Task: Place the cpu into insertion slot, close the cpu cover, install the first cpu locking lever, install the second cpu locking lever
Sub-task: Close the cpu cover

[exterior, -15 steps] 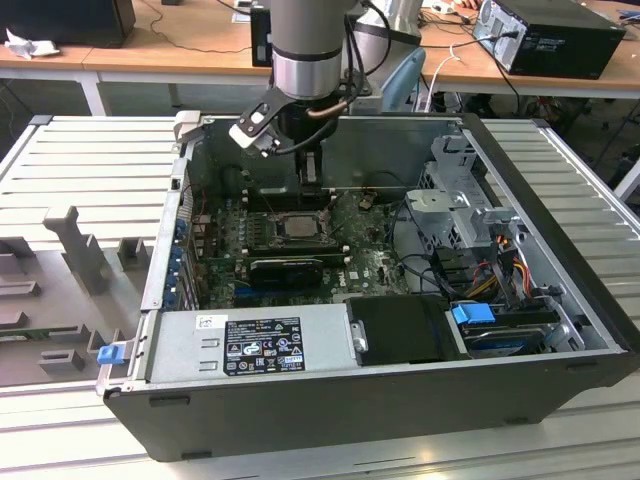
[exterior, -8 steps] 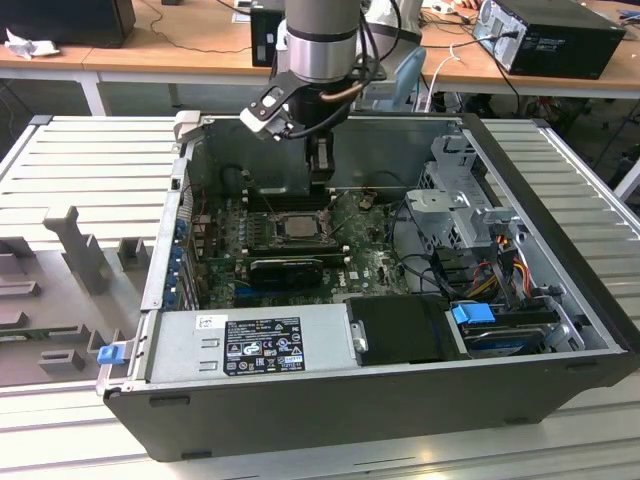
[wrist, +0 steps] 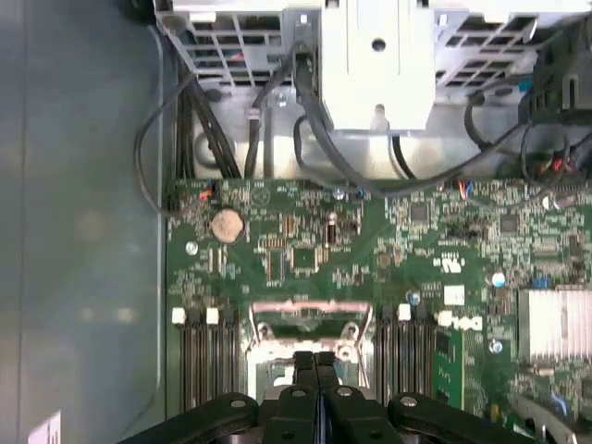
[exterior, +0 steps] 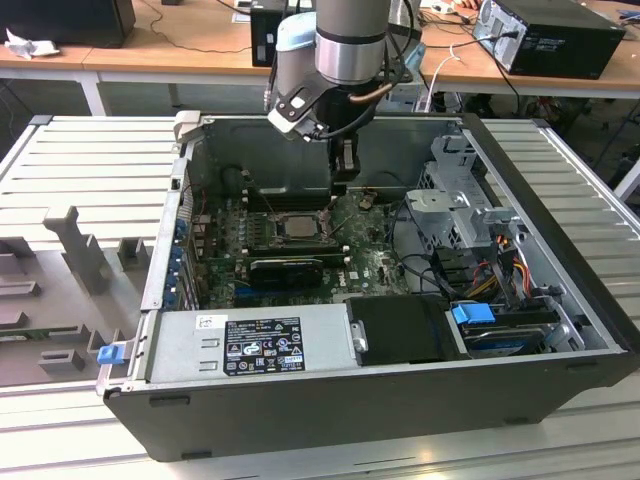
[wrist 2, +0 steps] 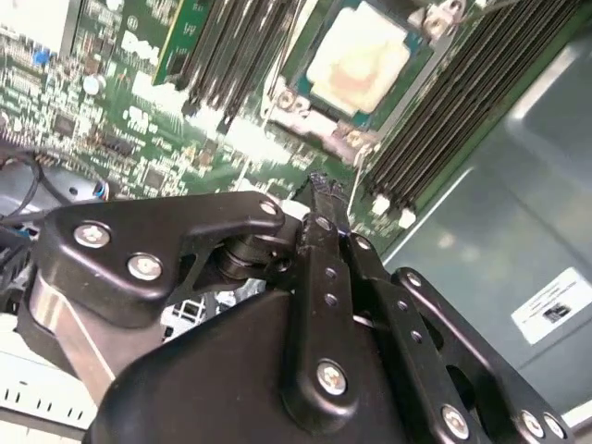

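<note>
The cpu [wrist 2: 356, 57] shows its pale silver top, lying flat in the insertion slot [exterior: 266, 230] on the green board. A grey metal frame, the cpu cover [wrist 2: 319, 125], lies down around it. I cannot make out how the locking levers stand. My gripper [wrist 2: 324, 185] is shut, its black fingers [wrist: 326, 370] pressed together with nothing between them. Its tips hang just above the slot's edge [wrist: 310, 319], on the side toward the drive cage. In the exterior view the gripper [exterior: 340, 182] reaches down into the open case beside the cpu [exterior: 297, 226].
Long black memory slots [wrist 2: 435, 102] flank the socket on both sides. A black expansion card [exterior: 288, 270] lies nearer the power supply [exterior: 255, 345]. The metal drive cage [wrist: 375, 65] and black cables [wrist: 277, 120] stand beyond the board. Case walls [exterior: 545, 180] enclose everything.
</note>
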Action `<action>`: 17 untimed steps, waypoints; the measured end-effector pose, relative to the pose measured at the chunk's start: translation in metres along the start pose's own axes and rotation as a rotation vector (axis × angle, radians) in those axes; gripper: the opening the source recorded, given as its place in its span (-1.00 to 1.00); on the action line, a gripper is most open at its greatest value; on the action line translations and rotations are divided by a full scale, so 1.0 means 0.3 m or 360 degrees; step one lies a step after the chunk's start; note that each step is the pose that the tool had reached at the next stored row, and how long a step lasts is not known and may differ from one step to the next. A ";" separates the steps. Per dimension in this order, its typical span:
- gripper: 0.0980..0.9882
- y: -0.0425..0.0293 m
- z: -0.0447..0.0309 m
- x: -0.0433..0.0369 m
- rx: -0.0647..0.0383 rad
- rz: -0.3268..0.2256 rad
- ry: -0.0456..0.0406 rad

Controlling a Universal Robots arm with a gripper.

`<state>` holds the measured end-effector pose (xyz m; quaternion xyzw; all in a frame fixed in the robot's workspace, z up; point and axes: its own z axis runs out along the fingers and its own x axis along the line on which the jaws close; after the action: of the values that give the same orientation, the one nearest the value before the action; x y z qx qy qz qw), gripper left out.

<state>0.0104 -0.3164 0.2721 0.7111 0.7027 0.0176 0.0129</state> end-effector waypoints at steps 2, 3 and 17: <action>-0.98 0.030 0.006 0.000 0.0000 0.0000 0.0000; -0.98 0.043 0.008 0.000 0.0000 0.0000 0.0000; -0.98 0.123 0.071 0.002 0.0023 -0.0001 -0.0001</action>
<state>0.0483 -0.3160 0.2524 0.7109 0.7032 0.0125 0.0080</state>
